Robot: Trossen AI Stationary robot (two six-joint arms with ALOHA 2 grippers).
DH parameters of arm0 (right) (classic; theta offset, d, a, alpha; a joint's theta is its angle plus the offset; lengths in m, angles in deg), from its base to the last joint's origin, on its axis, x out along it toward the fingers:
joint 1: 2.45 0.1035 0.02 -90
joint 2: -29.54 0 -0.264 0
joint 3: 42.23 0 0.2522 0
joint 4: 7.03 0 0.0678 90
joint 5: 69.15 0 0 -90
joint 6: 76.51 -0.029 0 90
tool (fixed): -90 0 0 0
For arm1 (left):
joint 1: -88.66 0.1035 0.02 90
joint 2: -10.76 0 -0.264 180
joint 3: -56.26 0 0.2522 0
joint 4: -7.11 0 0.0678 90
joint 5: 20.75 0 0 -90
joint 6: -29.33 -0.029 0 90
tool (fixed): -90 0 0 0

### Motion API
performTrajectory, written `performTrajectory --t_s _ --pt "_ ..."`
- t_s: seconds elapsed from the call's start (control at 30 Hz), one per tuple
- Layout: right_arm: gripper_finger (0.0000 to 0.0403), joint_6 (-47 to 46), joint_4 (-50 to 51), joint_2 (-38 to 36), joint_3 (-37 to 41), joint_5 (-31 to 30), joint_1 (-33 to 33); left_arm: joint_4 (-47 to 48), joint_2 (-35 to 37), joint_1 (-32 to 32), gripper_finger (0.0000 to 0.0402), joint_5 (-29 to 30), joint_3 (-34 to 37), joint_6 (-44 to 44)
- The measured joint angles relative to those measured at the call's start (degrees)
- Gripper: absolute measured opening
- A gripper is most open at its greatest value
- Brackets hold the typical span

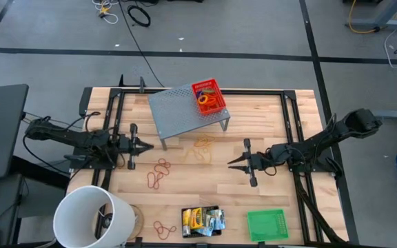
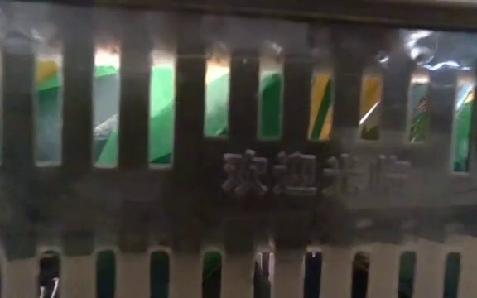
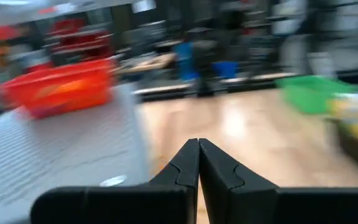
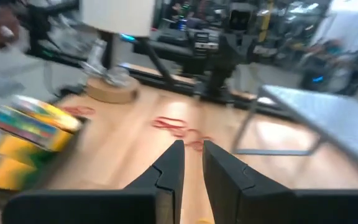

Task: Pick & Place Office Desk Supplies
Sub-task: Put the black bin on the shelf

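Left gripper [image 1: 147, 145] pinched shut and empty near the table's [image 1: 267, 200] left edge, right gripper [image 1: 231, 163] slightly parted, empty, mid-table.

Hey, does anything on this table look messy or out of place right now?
Yes. Loose rubber bands lie scattered on the bare wood in several clumps, and the white lamp stands upright at the table's corner. The trays sit upright.

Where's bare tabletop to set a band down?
Bare wood lies between the right gripper and the green tray, and right of the riser. Crowded: rubber bands beside the left gripper, and the black tray by the lamp.
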Motion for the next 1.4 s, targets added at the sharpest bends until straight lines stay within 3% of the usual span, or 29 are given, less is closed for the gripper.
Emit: performTrajectory --t_s 0.1,0.2,0.67,1.4 --pt "0.0064 0.0 -0.4 0.0 0.0 -5.6 0.0 1.0 0.0 0.1 0.0014 8.2 0.0 1.6" --pt "0.0064 -4.3 -0.3 0.0 0.0 -8.8 0.0 1.8 0.0 0.0 0.0013 9.9 0.0 -1.2" --pt "0.0064 -6.4 -1.1 0.0 -0.1 -14.3 0.0 2.1 0.0 0.0 0.0014 -9.6 0.0 -1.5" --pt "0.0064 -6.3 -1.2 0.0 -0.1 -14.2 0.0 -0.4 0.0 0.0 0.0014 -7.6 -0.1 -6.8"
